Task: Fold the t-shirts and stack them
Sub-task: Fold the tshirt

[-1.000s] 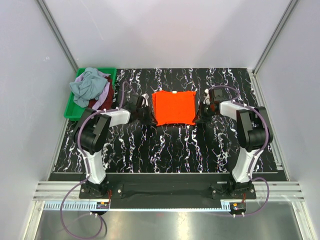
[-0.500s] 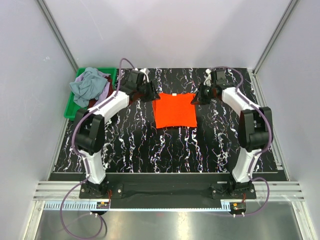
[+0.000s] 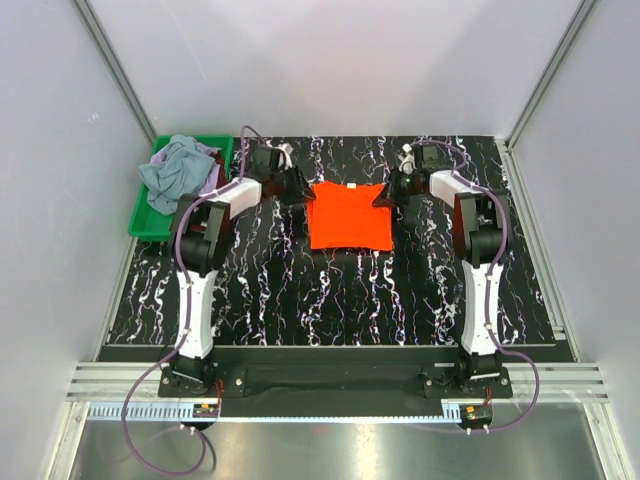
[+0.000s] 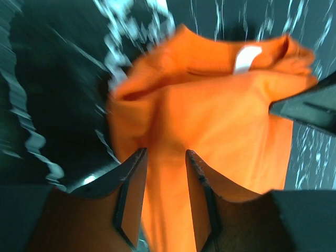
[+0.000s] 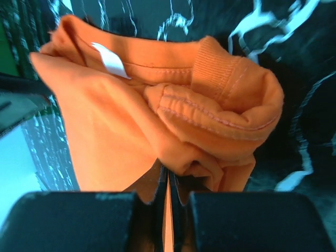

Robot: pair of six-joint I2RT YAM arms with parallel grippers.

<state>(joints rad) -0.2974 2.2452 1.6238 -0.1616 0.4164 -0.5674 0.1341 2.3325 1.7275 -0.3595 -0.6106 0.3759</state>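
Top view: one orange shirt point(image 3: 348, 215) is lying folded into a rough rectangle on the black, white-veined table point(image 3: 300, 290), towards the far edge at mid-width. The left gripper point(image 3: 300, 190) and right gripper point(image 3: 383, 198) are flanking its far corners, touching the cloth. One green bin point(image 3: 143, 222) is sitting at the far left, well apart, holding a crumpled heap of three shirts: grey-blue point(image 3: 175, 172) on top, lilac point(image 3: 212, 180) and dark red point(image 3: 200, 205) beneath. Left wrist view, blurred: the left gripper point(image 4: 165, 173) is standing with its jaws narrowly parted, smooth orange shirt point(image 4: 220, 121) showing flat in the gap, one white label point(image 4: 247, 59) lying at the collar. Right wrist view: the right gripper point(image 5: 168, 184) is pinching a bunched fold of the orange shirt point(image 5: 105, 131), jaws almost meeting; the ribbed collar point(image 5: 220, 71) is rolling over the stitched hem, with the label point(image 5: 111, 59) beside it.
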